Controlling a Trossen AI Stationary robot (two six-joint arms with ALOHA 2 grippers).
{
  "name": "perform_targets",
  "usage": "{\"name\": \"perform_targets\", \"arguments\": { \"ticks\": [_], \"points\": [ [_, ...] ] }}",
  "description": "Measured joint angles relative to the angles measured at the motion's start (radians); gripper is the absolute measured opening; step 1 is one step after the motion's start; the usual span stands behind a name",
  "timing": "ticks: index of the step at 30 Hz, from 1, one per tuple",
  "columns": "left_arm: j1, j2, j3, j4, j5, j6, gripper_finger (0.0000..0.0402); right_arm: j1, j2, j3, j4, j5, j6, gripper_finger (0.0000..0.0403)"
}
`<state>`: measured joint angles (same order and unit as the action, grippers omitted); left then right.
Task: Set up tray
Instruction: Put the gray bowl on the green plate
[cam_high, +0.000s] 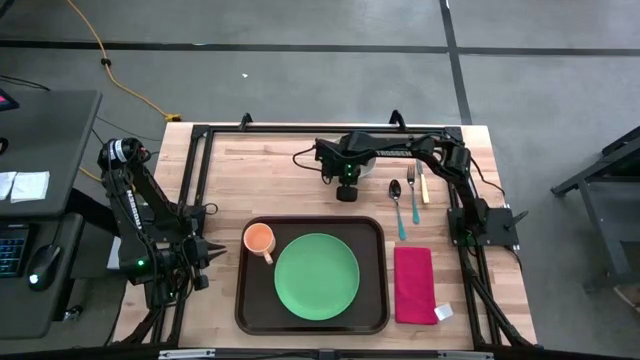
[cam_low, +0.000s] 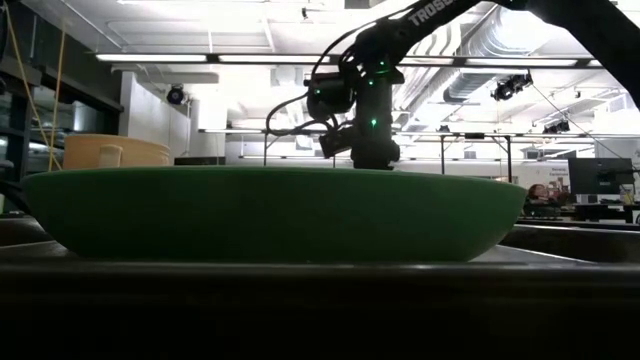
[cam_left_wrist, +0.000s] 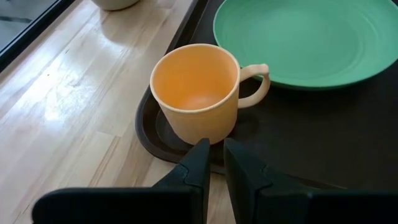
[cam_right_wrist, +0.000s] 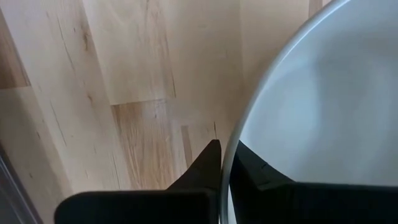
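Observation:
The dark brown tray lies near the table's near edge and carries a green plate and an orange cup in its far left corner. A white bowl sits on the bare wood beyond the tray, mostly hidden under the right arm. My right gripper points down at the bowl and is shut on its rim. My left gripper is partly open and hovers low just off the tray's left edge, short of the cup, touching nothing. In the low view the plate hides the bowl. My right gripper pinches the white bowl's rim, one finger outside over the wood and the other finger inside the bowl. The fingers come from above, pointing down. Whether the bowl rests on the table or is lifted, I cannot tell.
A spoon, a teal-handled fork and a knife lie on the wood right of the bowl. A red napkin lies right of the tray. A black frame borders the table's left and far sides.

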<state>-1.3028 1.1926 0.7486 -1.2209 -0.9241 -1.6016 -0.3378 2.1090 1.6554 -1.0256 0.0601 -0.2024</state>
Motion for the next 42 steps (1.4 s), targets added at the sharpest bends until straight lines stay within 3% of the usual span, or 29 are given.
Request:
{"name": "perform_targets", "arguments": {
  "ticks": [6,26,42],
  "points": [
    [0.0,0.0,0.0,0.0,0.0,0.0,0.0079,0.002,-0.029,0.013,-0.037,0.014,0.002,0.0001],
    [0.0,0.0,0.0,-0.007,0.0,0.007,0.0079,0.099,-0.303,0.027,-0.128,0.09,0.181,0.0],
    [0.0,0.0,0.0,-0.006,0.0,0.008,0.0079,0.262,-0.331,0.028,-0.196,0.145,0.344,0.0]
  ]
}}
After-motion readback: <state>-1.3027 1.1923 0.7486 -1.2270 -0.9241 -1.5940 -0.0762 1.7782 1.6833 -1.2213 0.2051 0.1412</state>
